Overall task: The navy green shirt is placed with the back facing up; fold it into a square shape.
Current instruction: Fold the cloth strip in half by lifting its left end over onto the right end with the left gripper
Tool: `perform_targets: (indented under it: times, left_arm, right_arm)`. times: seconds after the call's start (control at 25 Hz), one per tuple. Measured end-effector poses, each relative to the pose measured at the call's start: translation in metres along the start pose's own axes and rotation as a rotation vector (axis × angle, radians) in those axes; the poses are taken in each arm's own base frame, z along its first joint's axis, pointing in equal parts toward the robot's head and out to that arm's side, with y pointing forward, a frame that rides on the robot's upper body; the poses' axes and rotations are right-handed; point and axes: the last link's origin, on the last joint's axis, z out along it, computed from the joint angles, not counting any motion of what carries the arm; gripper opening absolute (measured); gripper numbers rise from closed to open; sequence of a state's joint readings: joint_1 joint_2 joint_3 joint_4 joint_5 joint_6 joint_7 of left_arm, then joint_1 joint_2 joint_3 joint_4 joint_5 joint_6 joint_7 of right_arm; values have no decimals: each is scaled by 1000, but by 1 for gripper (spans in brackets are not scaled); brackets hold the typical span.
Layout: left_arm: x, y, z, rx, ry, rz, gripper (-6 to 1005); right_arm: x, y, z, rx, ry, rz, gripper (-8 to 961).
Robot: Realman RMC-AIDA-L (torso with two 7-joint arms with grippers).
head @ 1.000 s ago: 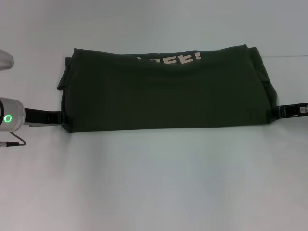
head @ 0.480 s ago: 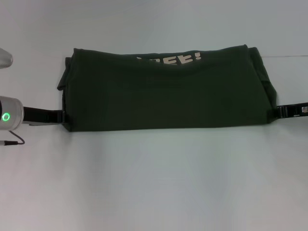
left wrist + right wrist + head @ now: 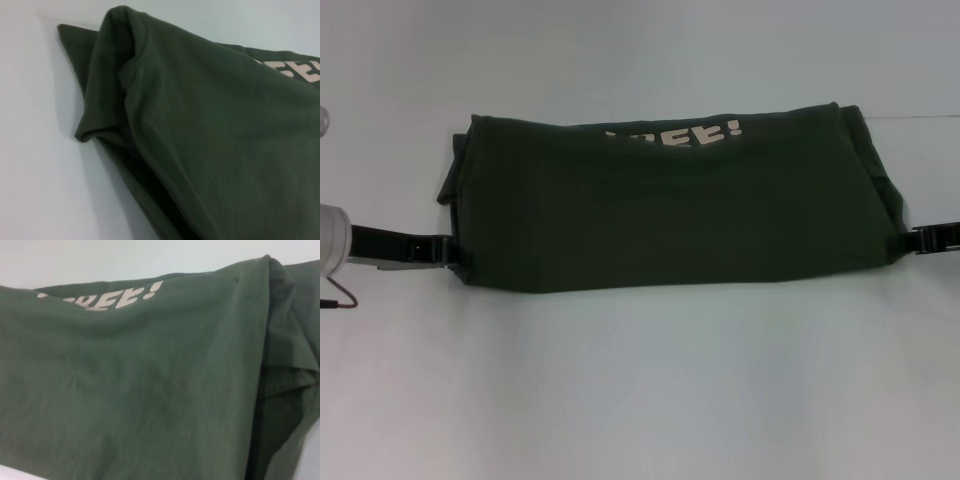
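The navy green shirt (image 3: 665, 200) lay across the far middle of the white table (image 3: 640, 390), folded into a wide band, with only the tops of cream lettering (image 3: 675, 133) showing at its far edge. The left gripper (image 3: 448, 250) met its near-left corner and the right gripper (image 3: 908, 241) its near-right corner; both were clamped on the fabric.

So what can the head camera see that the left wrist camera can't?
Only the head view shows both grippers, the left gripper and the right gripper, each at one end of the dark olive-green cotton shirt, plus the shirt's whole long shape. Only the left wrist view shows the bunched folded layers at that shirt's left end up close. Both show the cream lettering and the white table.
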State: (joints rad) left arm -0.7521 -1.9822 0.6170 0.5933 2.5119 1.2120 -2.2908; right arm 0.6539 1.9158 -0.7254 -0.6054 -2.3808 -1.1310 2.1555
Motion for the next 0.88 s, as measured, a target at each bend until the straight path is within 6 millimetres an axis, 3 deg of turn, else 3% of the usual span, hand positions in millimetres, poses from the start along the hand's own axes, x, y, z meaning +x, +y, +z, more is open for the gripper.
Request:
perform_targets:
  times: [0.88]
  left_arm:
    - [-23, 2, -39, -108, -191, -1, 66]
  right_arm:
    - [51, -9, -32, -111, 45, 84, 164]
